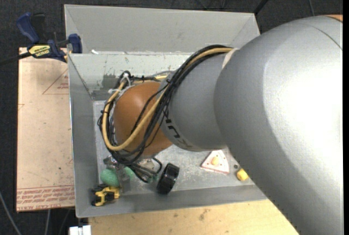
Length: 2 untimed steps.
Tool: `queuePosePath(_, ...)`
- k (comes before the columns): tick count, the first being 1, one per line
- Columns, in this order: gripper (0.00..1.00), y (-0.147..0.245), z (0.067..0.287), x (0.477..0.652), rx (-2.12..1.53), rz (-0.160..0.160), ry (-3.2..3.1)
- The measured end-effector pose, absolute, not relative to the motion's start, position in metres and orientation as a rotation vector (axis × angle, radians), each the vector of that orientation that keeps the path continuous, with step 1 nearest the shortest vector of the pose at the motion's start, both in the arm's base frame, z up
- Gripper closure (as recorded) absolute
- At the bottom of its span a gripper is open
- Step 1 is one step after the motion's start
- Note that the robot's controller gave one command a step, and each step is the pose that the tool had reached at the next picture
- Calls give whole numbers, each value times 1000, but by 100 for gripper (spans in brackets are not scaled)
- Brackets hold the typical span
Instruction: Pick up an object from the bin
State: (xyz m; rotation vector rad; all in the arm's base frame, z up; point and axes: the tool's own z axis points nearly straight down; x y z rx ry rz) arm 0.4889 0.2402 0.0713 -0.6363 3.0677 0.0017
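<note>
My gripper (114, 165) reaches down into the near left corner of the bin, mostly hidden under the arm's orange cover and cables. Directly below it lies a green rounded thing (112, 176), touching or very close to the gripper's tip. A small yellow-and-black toy-like piece (104, 194) lies just in front of that, against the bin's near wall. A black cylinder-shaped thing (168, 178) rests to the right of the gripper, with a dark looped wire-like piece (148, 170) between them.
A white triangular piece with a red edge and a yellow centre (215, 163) lies on the bin floor to the right. A small yellow block (241, 175) sits just to the right of it. The thick arm covers the bin's middle and right.
</note>
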Motion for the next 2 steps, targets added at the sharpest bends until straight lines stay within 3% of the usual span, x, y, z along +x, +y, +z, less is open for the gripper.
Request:
queuePosePath(1, 100, 240, 71, 489, -635, 2, 3068)
queuePosePath(2, 100, 228, 124, 497, -629, 1, 3082)
